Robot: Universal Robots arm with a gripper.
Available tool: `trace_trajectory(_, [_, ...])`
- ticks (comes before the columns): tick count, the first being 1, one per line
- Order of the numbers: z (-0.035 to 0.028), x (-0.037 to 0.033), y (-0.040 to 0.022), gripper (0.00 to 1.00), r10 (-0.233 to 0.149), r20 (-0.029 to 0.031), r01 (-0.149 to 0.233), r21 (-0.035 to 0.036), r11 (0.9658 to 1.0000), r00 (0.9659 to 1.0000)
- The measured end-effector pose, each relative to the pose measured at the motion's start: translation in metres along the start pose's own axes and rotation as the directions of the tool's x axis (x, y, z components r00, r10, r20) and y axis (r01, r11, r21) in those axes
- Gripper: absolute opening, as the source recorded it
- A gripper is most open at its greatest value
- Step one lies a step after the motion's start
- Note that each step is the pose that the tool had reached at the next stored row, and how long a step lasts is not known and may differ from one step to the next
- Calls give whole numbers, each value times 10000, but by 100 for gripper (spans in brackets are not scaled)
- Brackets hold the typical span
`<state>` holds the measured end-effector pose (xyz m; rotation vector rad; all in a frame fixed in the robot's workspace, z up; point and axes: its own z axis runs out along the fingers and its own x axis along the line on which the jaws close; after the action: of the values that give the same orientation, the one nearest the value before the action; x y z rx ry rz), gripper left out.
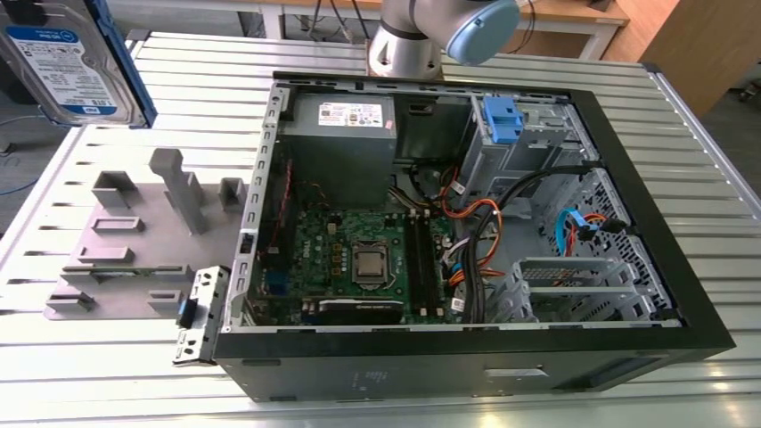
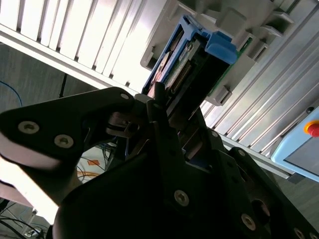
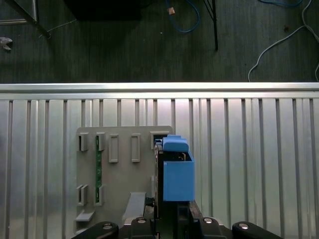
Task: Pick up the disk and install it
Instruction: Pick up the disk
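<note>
The disk (image 1: 66, 62), a silver drive with a white-and-blue label and blue plastic rail frame, hangs in the air at the exterior view's upper left, above the table's far corner. In both wrist views my gripper (image 2: 162, 107) is shut on the disk (image 2: 192, 59), whose blue frame sticks out past the fingers. In the first wrist view the disk (image 3: 177, 172) appears edge-on in my gripper (image 3: 169, 214), above the grey fixture plate (image 3: 119, 179).
The open computer case (image 1: 666, 294) lies on the slatted metal table (image 1: 714, 160), with a motherboard (image 1: 356, 259), power-supply box (image 1: 339, 125), drive cage with blue clip (image 1: 511, 125) and cables inside. The grey fixture plate (image 1: 131, 250) lies left of the case, with a metal bracket (image 1: 200, 312) beside it.
</note>
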<state>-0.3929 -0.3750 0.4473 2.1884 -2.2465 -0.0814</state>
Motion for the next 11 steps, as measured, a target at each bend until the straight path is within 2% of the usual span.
trace_trajectory(7, [-1,0,0,35,-1,1,1,0,10000,10000])
trace_trajectory(11, [-29,-1,1,35,0,1,0,0,10000,10000])
